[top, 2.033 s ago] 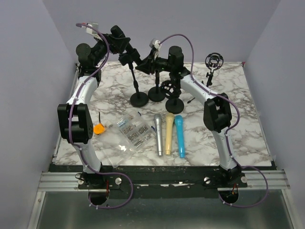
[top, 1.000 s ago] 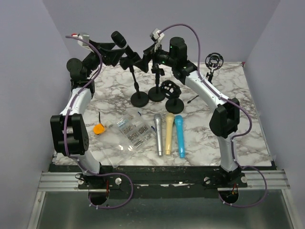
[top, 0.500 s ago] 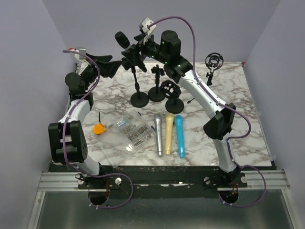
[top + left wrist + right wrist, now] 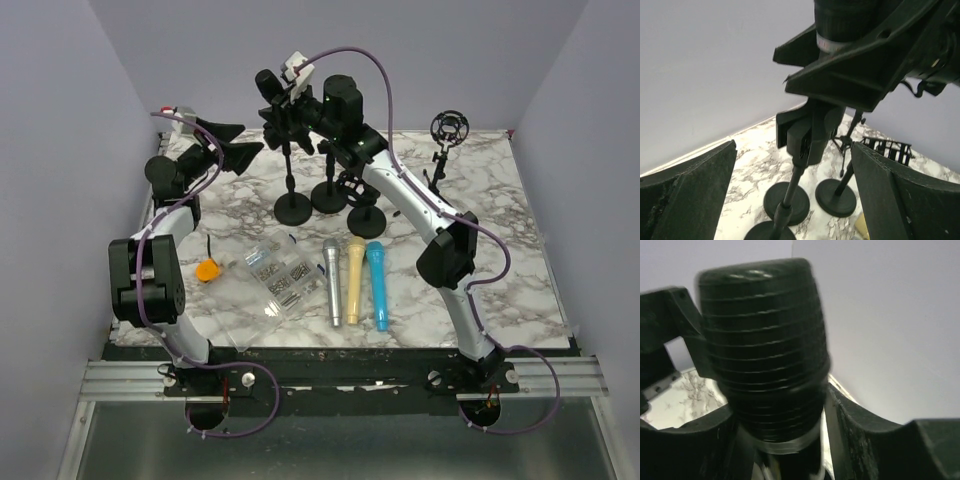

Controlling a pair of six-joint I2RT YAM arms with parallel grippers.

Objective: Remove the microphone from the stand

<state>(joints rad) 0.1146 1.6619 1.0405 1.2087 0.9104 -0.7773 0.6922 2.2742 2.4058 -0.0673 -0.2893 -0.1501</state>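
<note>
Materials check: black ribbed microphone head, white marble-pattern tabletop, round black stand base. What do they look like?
Black ribbed microphone head: matte with a faint sheen on the ridges, so moulded plastic or painted metal; unclear which.
White marble-pattern tabletop: flat grey veining, probably printed laminate or vinyl rather than stone.
Round black stand base: matte disc, likely painted metal.

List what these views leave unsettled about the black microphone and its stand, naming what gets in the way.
1. Top view: the right gripper covers the clip of the stand, so whether the microphone sits in it cannot be told.
2. Right wrist view: the blurred microphone head fills the middle-left of the frame, hiding any finger contact.
3. Left wrist view: the top edge cuts off the microphone head.
4. Top view: the contents of the bag are too small.
</note>
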